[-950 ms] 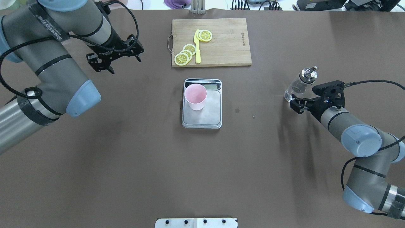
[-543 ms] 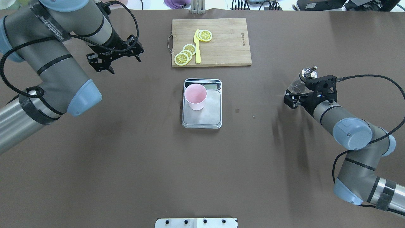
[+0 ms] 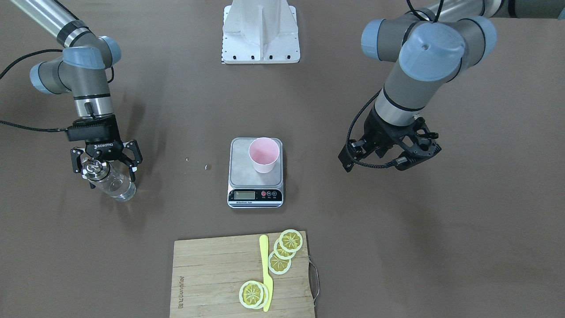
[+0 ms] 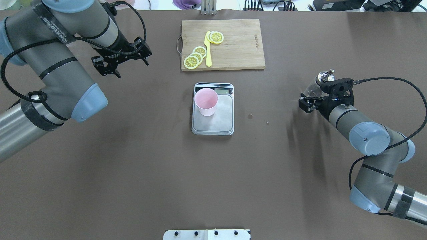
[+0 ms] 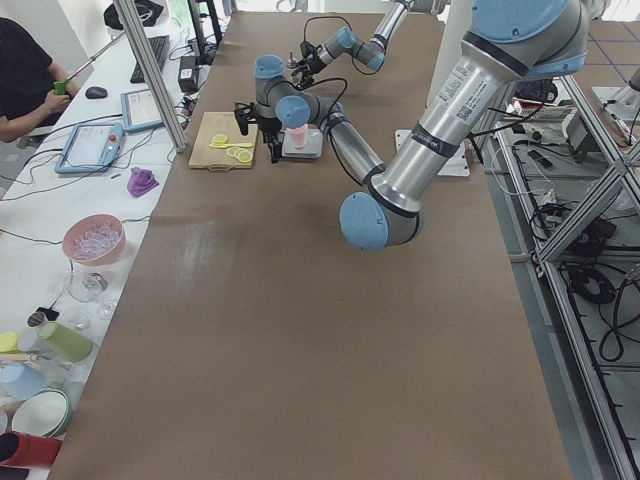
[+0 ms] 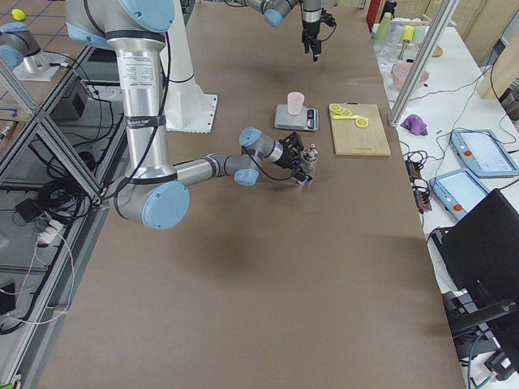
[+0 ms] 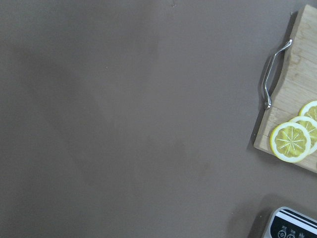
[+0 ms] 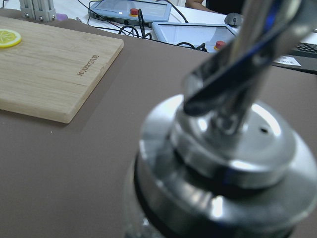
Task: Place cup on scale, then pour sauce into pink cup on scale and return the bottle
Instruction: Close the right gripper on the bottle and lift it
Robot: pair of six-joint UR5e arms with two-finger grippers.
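1. The cup [image 4: 206, 101] stood on the scale [image 4: 220, 124], toward the display end of the platform; the first task step was judged complete
2. The bottle [image 3: 115, 185] stood upright on the table [image 4: 133, 173], long axis vertical, well apart from the scale on the robot's right side
3. The right gripper [image 3: 107, 168] reached in slanting downward, jaws wide, straddling the bottle below its metal cap [image 4: 325, 76]; contact with the glass could not be confirmed
4. The right arm was by far the nearer; the left gripper [image 3: 388, 157] hung spread and empty beyond the scale
5. Against the frame half a second earlier, the right gripper had advanced over the bottle and hid more glass; cup, scale and left arm were unchanged
6. The next move was judged to be closing on the bottle
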